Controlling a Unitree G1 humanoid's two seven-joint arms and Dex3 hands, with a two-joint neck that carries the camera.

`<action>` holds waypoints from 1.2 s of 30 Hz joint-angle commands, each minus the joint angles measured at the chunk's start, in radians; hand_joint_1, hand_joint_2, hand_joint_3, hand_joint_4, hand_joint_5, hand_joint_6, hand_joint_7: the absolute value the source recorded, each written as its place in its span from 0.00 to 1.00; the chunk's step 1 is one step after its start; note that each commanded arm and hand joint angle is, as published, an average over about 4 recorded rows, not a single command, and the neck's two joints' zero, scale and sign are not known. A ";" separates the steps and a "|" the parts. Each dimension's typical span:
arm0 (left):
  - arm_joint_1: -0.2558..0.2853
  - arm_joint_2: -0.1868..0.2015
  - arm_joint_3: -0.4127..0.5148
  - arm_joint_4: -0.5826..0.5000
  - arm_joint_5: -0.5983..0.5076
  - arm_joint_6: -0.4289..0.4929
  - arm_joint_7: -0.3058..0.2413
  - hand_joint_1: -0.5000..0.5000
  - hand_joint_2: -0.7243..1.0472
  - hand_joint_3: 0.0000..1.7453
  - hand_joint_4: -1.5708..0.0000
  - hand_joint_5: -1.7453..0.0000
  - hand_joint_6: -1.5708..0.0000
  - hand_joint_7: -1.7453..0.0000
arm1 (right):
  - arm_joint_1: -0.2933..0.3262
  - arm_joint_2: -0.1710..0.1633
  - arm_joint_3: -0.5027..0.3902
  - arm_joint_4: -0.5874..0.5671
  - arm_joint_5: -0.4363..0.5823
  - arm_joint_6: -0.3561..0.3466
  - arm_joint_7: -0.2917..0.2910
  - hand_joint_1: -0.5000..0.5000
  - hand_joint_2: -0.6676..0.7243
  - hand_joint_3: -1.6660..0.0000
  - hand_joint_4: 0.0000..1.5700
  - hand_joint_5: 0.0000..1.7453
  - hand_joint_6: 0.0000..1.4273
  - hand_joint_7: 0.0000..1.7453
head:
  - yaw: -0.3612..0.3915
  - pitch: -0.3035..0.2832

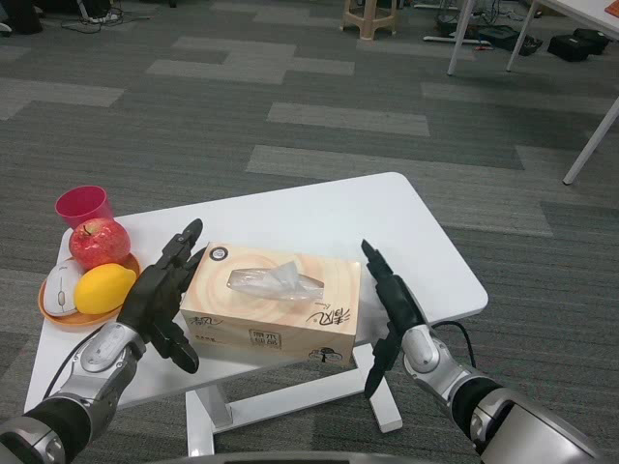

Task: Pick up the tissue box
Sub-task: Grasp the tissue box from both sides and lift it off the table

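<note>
You have the tissue box [273,304] lying flat at the near edge of the white table [387,232], about midway across, with a tuft of tissue sticking up from the slot in its top. Your left hand [162,298] is at the box's left end, palm turned toward it and fingers together and stretched out; the flat of the hand lies along that end, though you cannot tell from here how firmly it presses. Your right hand [392,307] is at the box's right end, fingers straight and pointing away from you, held flat and just beside the side of the box; whether it touches is hard to tell. Neither hand has closed around anything, and the box rests on the table between them. On the far left of the table you have an orange plate [58,311] carrying a red apple [99,242], a yellow lemon [104,288] and a white mouse [62,290], with a pink cup [83,205] standing just behind the plate. Beyond the table the grey carpet [290,106] stretches away.
</note>
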 commanded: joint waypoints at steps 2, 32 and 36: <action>0.001 0.000 -0.005 0.004 -0.003 0.003 -0.003 1.00 0.10 0.00 1.00 0.84 1.00 1.00 | -0.026 0.008 0.064 -0.001 0.005 0.001 0.000 0.08 1.00 1.00 0.00 0.00 0.00 0.00 | -0.004 -0.003; -0.018 -0.006 -0.034 0.007 -0.005 0.004 0.000 1.00 0.10 0.00 1.00 0.88 1.00 1.00 | -0.150 0.099 0.130 0.124 0.011 0.027 -0.202 0.08 1.00 1.00 0.00 0.00 0.00 0.00 | -0.024 0.013; -0.018 -0.008 -0.034 0.007 -0.005 0.004 0.000 1.00 0.10 0.00 1.00 0.88 1.00 1.00 | -0.158 0.099 0.112 0.126 0.011 0.027 -0.212 0.08 1.00 1.00 0.00 0.00 0.00 0.00 | -0.027 0.012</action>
